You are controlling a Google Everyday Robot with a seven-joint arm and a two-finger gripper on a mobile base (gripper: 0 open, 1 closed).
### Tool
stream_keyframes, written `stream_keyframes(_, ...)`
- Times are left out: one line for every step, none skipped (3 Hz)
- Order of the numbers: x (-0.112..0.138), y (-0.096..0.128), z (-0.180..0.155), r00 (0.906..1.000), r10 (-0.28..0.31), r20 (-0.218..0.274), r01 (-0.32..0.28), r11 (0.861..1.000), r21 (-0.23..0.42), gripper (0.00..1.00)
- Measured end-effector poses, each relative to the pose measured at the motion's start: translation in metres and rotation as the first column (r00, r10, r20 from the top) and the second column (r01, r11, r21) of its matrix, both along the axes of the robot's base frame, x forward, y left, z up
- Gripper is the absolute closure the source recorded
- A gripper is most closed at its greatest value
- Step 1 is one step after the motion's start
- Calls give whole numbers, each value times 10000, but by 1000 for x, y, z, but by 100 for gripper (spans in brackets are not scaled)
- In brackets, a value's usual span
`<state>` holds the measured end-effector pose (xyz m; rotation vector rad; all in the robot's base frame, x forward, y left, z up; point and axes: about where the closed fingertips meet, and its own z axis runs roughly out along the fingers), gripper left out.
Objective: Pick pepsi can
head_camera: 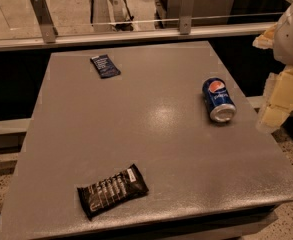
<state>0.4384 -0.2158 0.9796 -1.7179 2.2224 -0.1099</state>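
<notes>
The pepsi can (218, 100) is blue with a red-white-blue round logo and lies on its side on the right part of the grey table (136, 134), its silver end facing the front. My gripper (278, 104), cream and white, hangs at the right edge of the view, beside the table's right edge and to the right of the can, apart from it. It holds nothing that I can see.
A flat dark blue packet (105, 65) lies at the back left of the table. A black snack bar wrapper (112, 190) lies near the front left. A glass railing with metal posts (42, 16) runs behind the table.
</notes>
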Motion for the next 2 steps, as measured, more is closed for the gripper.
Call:
stream_keyframes(0,0,0,10000,0,2,0,10000,0,0)
stream_keyframes(28,11,-19,10000,3,17,-4,9998,195,0)
